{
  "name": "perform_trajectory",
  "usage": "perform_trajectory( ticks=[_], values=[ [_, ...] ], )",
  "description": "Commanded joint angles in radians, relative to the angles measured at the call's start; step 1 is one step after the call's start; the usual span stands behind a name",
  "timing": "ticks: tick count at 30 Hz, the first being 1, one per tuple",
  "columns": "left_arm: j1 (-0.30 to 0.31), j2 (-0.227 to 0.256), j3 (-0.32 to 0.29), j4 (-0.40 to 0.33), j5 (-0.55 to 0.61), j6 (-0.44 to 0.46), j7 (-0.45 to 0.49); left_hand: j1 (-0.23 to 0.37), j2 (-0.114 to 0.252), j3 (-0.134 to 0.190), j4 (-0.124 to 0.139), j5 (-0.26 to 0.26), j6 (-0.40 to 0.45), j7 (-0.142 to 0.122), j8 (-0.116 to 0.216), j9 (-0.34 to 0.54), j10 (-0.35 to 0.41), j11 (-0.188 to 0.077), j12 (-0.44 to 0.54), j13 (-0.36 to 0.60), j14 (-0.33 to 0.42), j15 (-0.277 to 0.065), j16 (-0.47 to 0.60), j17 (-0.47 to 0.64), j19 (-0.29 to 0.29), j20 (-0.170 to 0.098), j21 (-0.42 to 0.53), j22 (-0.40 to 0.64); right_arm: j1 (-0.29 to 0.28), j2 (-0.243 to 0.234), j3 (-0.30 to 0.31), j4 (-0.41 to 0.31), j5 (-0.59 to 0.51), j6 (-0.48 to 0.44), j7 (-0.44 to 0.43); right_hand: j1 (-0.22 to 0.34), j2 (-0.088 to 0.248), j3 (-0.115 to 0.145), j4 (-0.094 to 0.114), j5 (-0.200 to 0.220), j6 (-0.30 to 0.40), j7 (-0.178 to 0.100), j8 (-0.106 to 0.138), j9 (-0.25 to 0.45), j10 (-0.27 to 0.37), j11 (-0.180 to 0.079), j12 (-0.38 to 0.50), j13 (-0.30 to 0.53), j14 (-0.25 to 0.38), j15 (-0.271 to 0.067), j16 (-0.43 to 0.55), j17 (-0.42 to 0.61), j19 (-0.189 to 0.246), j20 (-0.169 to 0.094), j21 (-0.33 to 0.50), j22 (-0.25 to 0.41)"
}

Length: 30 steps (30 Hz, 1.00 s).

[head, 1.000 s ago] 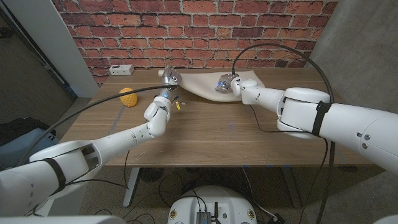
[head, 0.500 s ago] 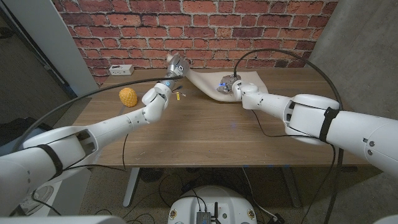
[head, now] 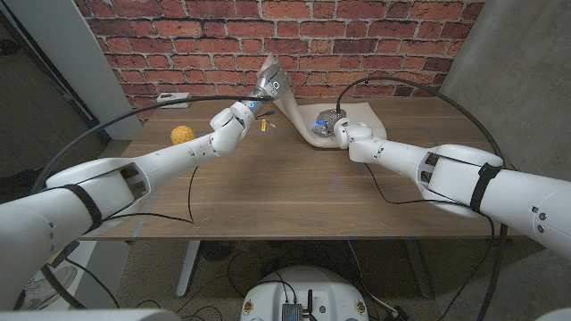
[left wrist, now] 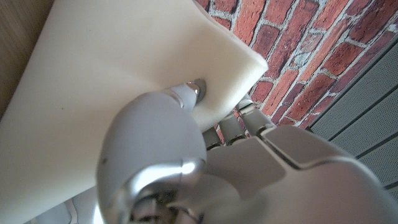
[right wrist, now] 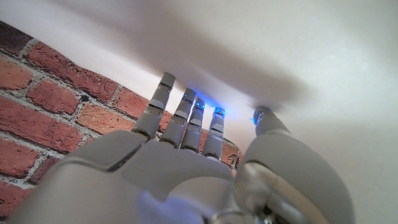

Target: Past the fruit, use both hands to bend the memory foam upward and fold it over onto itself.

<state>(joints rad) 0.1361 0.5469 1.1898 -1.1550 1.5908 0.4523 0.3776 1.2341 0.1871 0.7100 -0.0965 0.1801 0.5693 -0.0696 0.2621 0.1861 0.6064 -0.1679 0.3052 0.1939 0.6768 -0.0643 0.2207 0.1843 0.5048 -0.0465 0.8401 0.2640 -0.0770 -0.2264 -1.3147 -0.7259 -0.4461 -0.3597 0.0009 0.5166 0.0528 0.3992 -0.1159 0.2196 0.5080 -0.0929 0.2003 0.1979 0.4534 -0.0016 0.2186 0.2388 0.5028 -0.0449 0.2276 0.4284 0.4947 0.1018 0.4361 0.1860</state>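
Foam [head: 299, 120] lies near the table's [head: 294, 192] back edge, its left end lifted and curved upward. Left hand [head: 268, 86] pinches that raised corner between thumb and fingers. Right hand [head: 328, 124] presses on the foam, fingers and thumb both on top. Fruit [head: 183, 135] sits near the back-left corner.

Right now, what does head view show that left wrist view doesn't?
Head view alone: the right hand on top of the foam, the yellow fruit, the wooden table. Left wrist view alone: close up, a fingertip pressing into the foam's lifted corner. Both: the left hand gripping the memory foam raised off the table, brick wall behind.
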Motion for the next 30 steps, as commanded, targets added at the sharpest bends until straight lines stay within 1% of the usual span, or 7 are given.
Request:
perform_trajectory(
  ticks=[1,3,4,12,20,24,30],
  values=[
    [-0.076,-0.072,0.055,0.072,-0.041,-0.068,0.172,-0.012,0.000,0.003,0.000,-0.004,-0.001,-0.002,-0.005,0.002,-0.001,0.001,-0.001,0.001,-0.005,-0.161,-0.001,0.001,-0.005,-0.081,0.010,0.000,-0.035,-0.021,0.051,-0.030,-0.027,0.025,0.002,0.011,-0.001,0.001,-0.005,-0.004,0.005,0.002,0.003,0.003,0.004,0.005,0.002,0.005,-0.004,-0.063,0.006,0.003,0.007,0.000,-0.001,0.003],
    [-0.085,-0.087,0.063,0.085,-0.053,-0.072,0.184,-0.013,0.000,0.003,0.000,-0.004,-0.001,-0.003,-0.006,0.002,-0.001,0.002,-0.002,0.001,-0.005,-0.162,-0.001,0.001,-0.005,-0.082,0.012,0.000,-0.039,-0.025,0.055,-0.035,-0.030,0.027,0.002,0.012,-0.001,0.001,-0.005,-0.004,0.006,0.003,0.003,0.003,0.005,0.005,0.002,0.005,-0.004,-0.064,0.006,0.003,0.007,0.000,-0.001,0.003],
    [-0.091,-0.094,0.069,0.093,-0.055,-0.071,0.190,-0.014,0.000,0.004,0.000,-0.004,0.000,-0.001,-0.006,0.002,0.000,0.001,-0.002,0.001,-0.005,-0.162,-0.001,0.001,-0.005,-0.082,0.012,-0.001,-0.041,-0.027,0.058,-0.038,-0.030,0.027,0.003,0.012,0.000,0.000,-0.006,-0.004,0.006,0.002,0.003,0.003,0.006,-0.002,0.002,0.005,-0.005,-0.063,0.006,0.002,0.007,0.000,-0.001,0.003],
    [-0.125,-0.161,0.110,0.172,-0.109,-0.085,0.259,-0.016,-0.001,0.004,-0.002,-0.004,0.000,0.000,-0.011,0.002,-0.001,0.002,-0.007,0.001,-0.004,-0.162,-0.002,0.002,-0.006,-0.084,0.018,-0.004,-0.064,-0.062,0.077,-0.098,-0.041,0.017,0.010,0.013,0.001,-0.003,-0.007,-0.003,0.006,0.002,0.002,0.002,0.005,0.005,0.001,0.004,-0.007,-0.062,0.006,0.001,0.007,0.000,-0.002,0.003],
    [-0.151,-0.229,0.156,0.258,-0.172,-0.097,0.345,-0.019,-0.001,0.005,-0.004,-0.004,0.001,-0.001,-0.015,0.002,0.002,0.002,-0.009,0.001,-0.003,-0.163,-0.003,0.002,-0.007,-0.086,0.024,-0.007,-0.087,-0.096,0.094,-0.154,-0.053,0.007,0.026,0.015,0.002,-0.005,-0.010,-0.003,0.006,0.003,0.002,0.002,0.003,0.002,0.000,0.004,-0.007,-0.061,0.007,-0.001,0.008,-0.001,-0.003,0.003],
    [-0.159,-0.270,0.174,0.301,-0.215,-0.102,0.387,-0.021,-0.002,0.006,-0.005,-0.004,-0.001,0.003,-0.019,0.002,0.002,-0.001,-0.012,0.002,-0.004,-0.162,-0.005,0.002,-0.007,-0.086,0.028,-0.009,-0.097,-0.106,0.102,-0.172,-0.057,0.007,0.026,0.016,0.002,-0.006,-0.010,-0.003,0.006,0.002,0.002,0.002,0.003,0.002,0.000,0.003,-0.009,-0.062,0.006,-0.001,0.008,-0.001,-0.003,0.003],
    [-0.171,-0.349,0.209,0.395,-0.284,-0.120,0.454,-0.024,-0.002,0.006,-0.007,-0.004,-0.001,0.006,-0.023,0.002,-0.002,0.001,-0.016,0.002,-0.005,-0.162,-0.006,0.002,-0.009,-0.086,0.033,-0.011,-0.109,-0.122,0.111,-0.201,-0.067,0.005,0.035,0.016,0.005,-0.008,-0.010,-0.003,0.006,0.003,0.002,0.002,0.003,0.002,-0.001,0.003,-0.009,-0.061,0.007,-0.002,0.008,0.000,-0.004,0.003]
  ],
)
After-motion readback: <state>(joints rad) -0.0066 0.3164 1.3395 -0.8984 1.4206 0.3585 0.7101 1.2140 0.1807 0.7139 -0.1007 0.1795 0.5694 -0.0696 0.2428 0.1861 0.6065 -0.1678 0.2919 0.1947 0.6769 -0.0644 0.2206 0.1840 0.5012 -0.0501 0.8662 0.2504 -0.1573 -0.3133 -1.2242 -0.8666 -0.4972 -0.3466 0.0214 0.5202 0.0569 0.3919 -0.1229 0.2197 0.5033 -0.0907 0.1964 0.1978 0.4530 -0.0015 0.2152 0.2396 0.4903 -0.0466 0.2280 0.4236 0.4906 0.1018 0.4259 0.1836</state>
